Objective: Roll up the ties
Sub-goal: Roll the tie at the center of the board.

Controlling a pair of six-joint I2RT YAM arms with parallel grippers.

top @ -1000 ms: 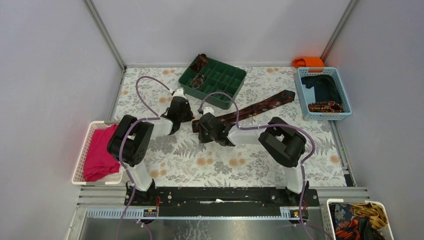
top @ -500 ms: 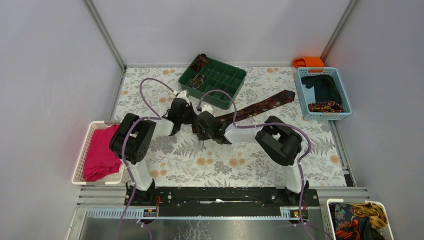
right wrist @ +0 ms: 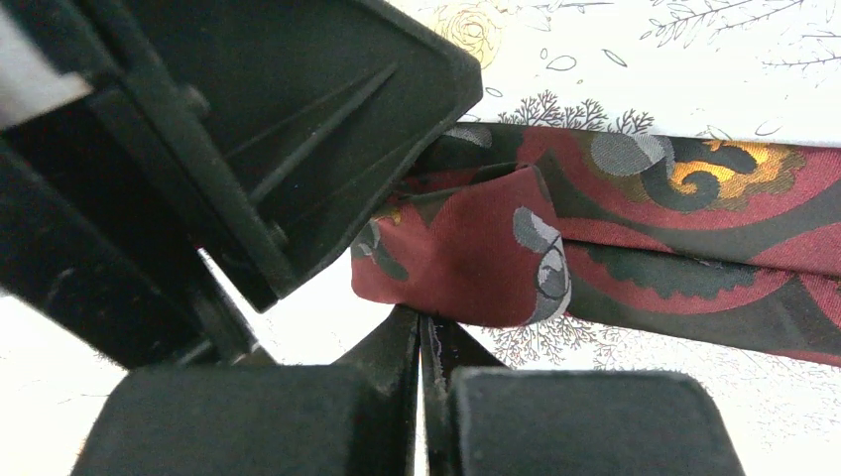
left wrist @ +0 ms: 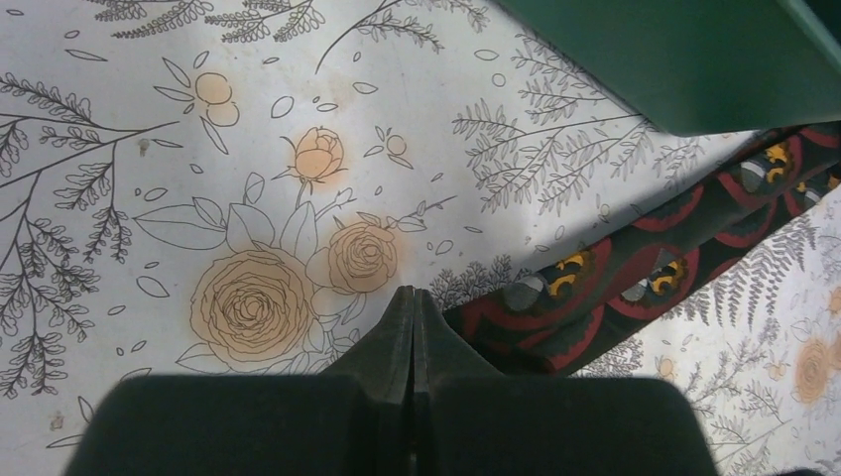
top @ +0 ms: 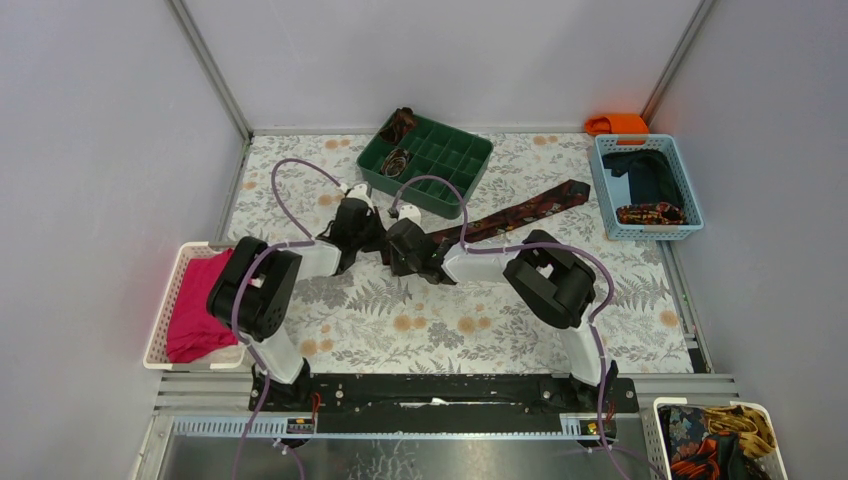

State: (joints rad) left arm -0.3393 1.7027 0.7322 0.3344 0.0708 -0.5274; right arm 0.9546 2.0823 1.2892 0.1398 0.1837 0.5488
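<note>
I keep one tie (top: 520,212) stretched slantwise from the middle of the table (top: 440,330) toward its far right corner, so it can roll from the narrow end, which is folded over once. My right claw (right wrist: 421,327) is closed tight at the fold's edge; whether it nips cloth I cannot tell. My left claw (left wrist: 414,297), closed and empty, sits just beside the tie.

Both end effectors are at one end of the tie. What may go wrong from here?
The first fold of the tie looks loose; it may unroll. The left end effector and right end effector, both shut, sit very close and may collide. The tie runs beside the green tray and might snag it.
</note>
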